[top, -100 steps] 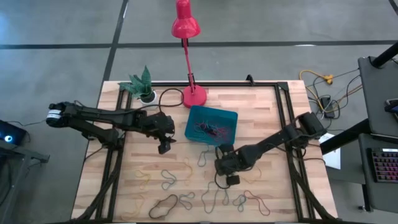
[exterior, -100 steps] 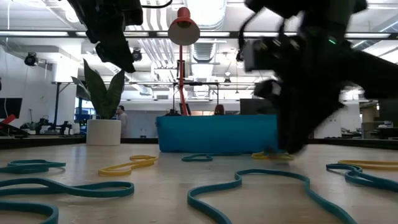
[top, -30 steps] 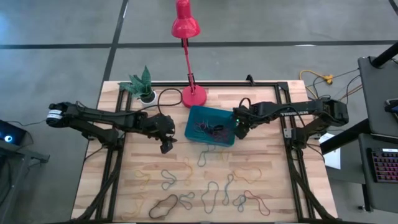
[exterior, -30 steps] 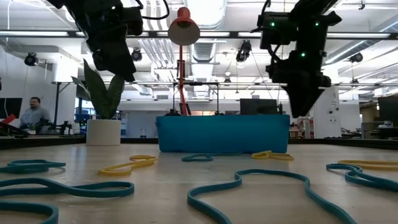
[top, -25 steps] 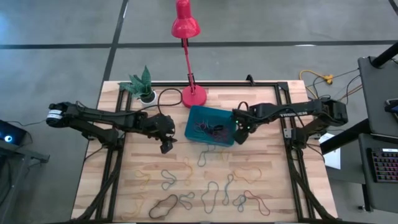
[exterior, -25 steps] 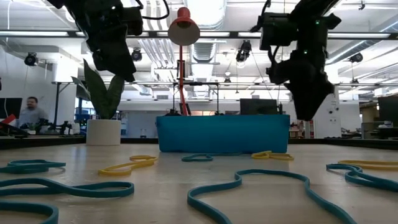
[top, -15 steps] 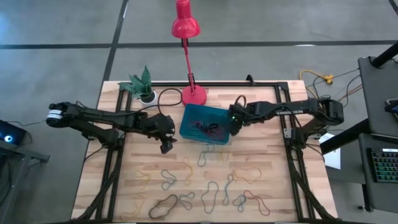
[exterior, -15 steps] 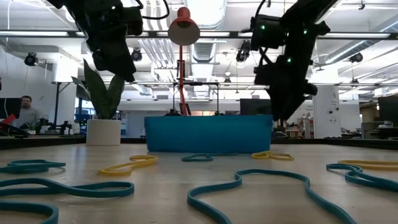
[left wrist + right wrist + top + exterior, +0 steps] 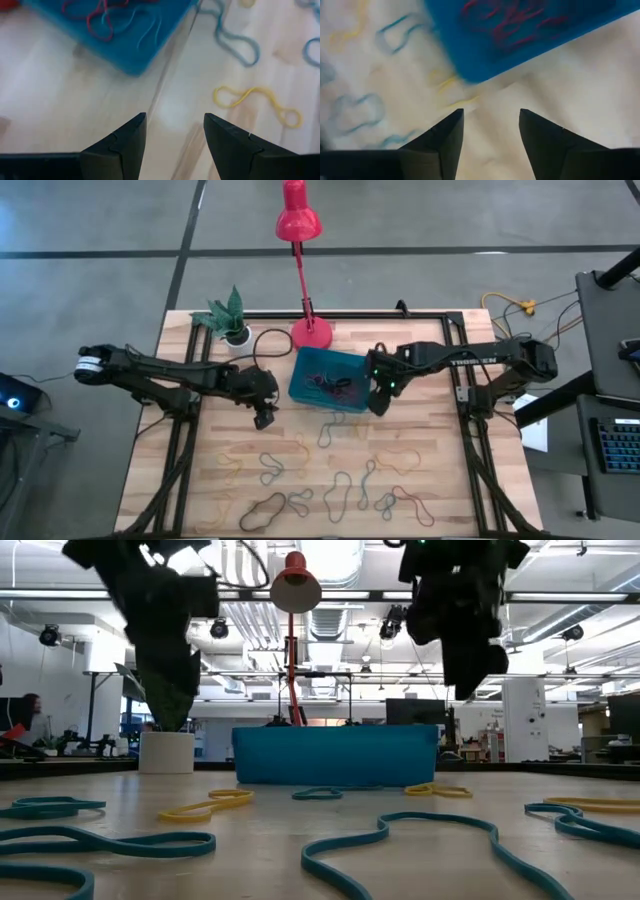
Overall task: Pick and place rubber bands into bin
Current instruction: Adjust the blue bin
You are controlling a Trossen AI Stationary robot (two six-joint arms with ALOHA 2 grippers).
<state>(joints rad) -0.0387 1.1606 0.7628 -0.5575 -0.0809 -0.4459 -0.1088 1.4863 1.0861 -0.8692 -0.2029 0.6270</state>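
Observation:
The teal bin point(image 9: 345, 364) lies on the table's far middle part with several rubber bands point(image 9: 328, 385) in it, red ones point(image 9: 515, 22) among them. More rubber bands point(image 9: 340, 495) lie loose on the near half: teal loops point(image 9: 400, 835) and several yellow ones point(image 9: 257, 102). My left gripper point(image 9: 262, 420) hangs open over bare wood left of the bin point(image 9: 120, 30), nothing between its fingers point(image 9: 175, 117). My right gripper point(image 9: 380, 402) is open above the table by the bin's near right corner point(image 9: 470, 75), raised above the bin's wall point(image 9: 470, 680).
A red desk lamp stands with its round base point(image 9: 311, 332) just behind the bin. A small potted plant point(image 9: 233, 330) is at the far left, with a black cable point(image 9: 270, 340) looping beside it. Black rails run along the table's left and right sides.
The bin has slid a little toward the table's left edge while my right gripper stood at its right wall. My right gripper has then risen, turned and moved toward the near edge, off the bin's corner. My left gripper has come down a little.

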